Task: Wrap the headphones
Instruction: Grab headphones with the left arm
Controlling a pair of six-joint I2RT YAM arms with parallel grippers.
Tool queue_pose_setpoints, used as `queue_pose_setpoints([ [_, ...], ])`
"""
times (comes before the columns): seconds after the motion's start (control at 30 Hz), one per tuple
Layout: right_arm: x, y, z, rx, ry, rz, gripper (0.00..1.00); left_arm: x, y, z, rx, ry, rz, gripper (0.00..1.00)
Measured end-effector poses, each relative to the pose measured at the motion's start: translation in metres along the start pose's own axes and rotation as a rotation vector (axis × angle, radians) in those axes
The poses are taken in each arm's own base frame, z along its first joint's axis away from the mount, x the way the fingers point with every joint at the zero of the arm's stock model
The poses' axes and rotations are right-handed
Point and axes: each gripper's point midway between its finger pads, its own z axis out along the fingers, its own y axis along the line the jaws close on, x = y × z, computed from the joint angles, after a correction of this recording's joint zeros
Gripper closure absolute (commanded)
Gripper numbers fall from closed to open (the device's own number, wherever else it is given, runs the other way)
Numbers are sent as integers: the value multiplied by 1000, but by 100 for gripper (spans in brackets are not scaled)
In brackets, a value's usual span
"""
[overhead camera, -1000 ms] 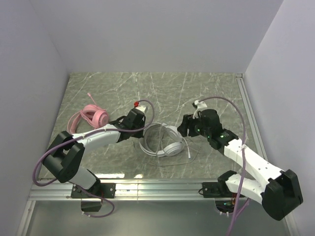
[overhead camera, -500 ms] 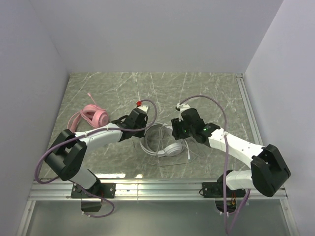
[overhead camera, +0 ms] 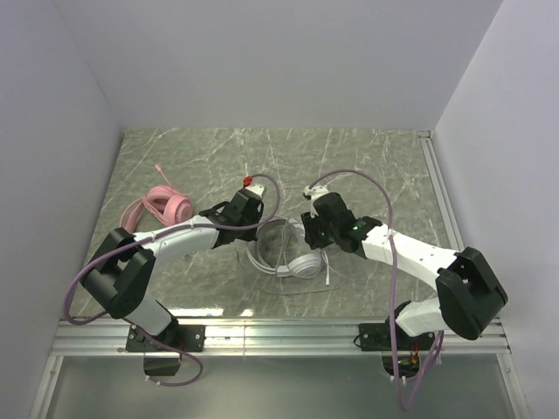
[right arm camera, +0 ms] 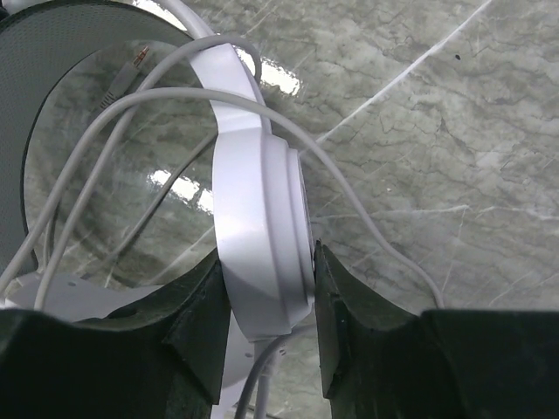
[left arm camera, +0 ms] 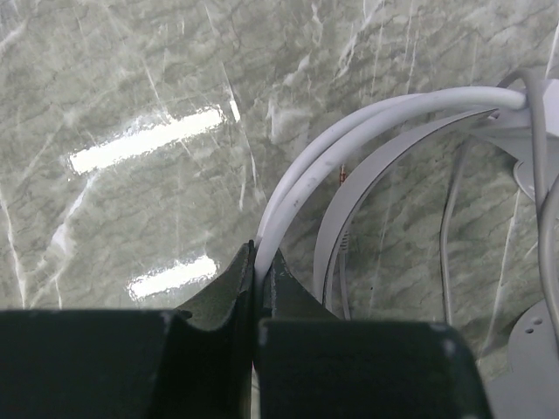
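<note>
My left pincer [left arm camera: 256, 262]: closed, fingertips pinching the thin edge of the white headset's [overhead camera: 288, 255] headband [left arm camera: 306, 170]. My right pincer [right arm camera: 268, 262]: jaws pressed on both flat sides of one ear cup [right arm camera: 262, 218], gripping it.

Arm pose: left arm reaches far and rightward, low over the table [overhead camera: 376, 166], wrist angled toward centre. Right arm reaches far and leftward, forearm stretched out, elbow at near right. The two pincers meet the headset from opp. sides, approx. mid-table.

Materials: headband is smooth white plastic, a narrow curved strip. Cup is a thick white disc w/ stepped rim. Thin pale cable [right arm camera: 367, 212] loops loosely over cup and band; its metal jack plug [right arm camera: 131, 59] lies inside the loop. Table is grey-green marble-look, glossy, w/ lamp glare.

Pink headset [overhead camera: 166, 208]: far left on the table, well apart from both pincers, thin pink cable running out farther.

Not determinable: second cup mostly cut off in right wrist view. From above, both sets of fingertips are hidden under the wrists.
</note>
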Motion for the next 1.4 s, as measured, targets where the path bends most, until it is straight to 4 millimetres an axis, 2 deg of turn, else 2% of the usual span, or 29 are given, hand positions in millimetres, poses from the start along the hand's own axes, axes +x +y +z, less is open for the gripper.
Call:
queue_pose_setpoints([
  [0.2, 1, 0, -6, -4, -16, -1, 97, -1, 0, -1, -7, 9, 6, 88],
  [0.37, -3, -1, -14, -6, -36, -1, 97, -1, -2, 0, -13, 17, 12, 76],
  [0.53, -4, -1, -16, -4, -38, -2, 97, -3, -6, 4, -13, 28, 18, 73],
  [0.77, 0, -1, -16, -5, -33, -3, 98, 5, -4, 10, -39, 74, 33, 69],
  [0.8, 0, -2, -17, -5, -32, -3, 98, 7, -3, 11, -44, 80, 36, 66],
  [0.83, 1, -2, -17, -5, -31, -3, 98, 8, -2, 11, -50, 85, 38, 56],
  [0.87, 0, -2, -17, -4, -32, -3, 98, 10, 0, 11, -58, 92, 43, 54],
  [1.1, 0, -1, -19, -9, -38, -3, 98, 13, 3, 11, -72, 104, 43, 55],
  [1.33, -5, -1, -25, -16, -62, -9, 98, 26, 2, 18, -69, 150, 51, 59],
  [1.4, -4, -1, -25, -16, -64, -9, 98, 32, 3, 21, -74, 173, 55, 66],
])
